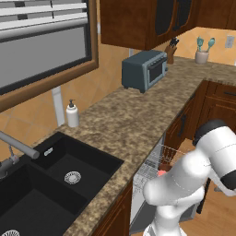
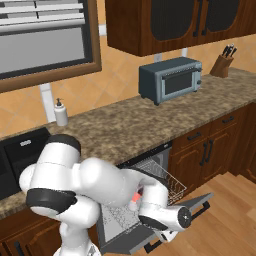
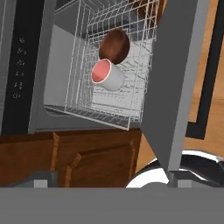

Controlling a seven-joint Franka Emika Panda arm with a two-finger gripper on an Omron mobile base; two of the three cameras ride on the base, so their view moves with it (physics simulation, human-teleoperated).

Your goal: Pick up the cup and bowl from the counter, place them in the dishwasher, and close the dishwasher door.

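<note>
Both items are loaded: the cup (image 3: 108,75) and the bowl (image 3: 114,45) lie touching in the white wire rack (image 3: 87,100) of the dishwasher (image 2: 150,165). Your pincer (image 3: 111,175) is spread wide and empty, just outside the rack. What's left is the dishwasher door (image 3: 175,83); get beneath its hanging panel and swing it up. The pulled-out rack may block closing.
</note>
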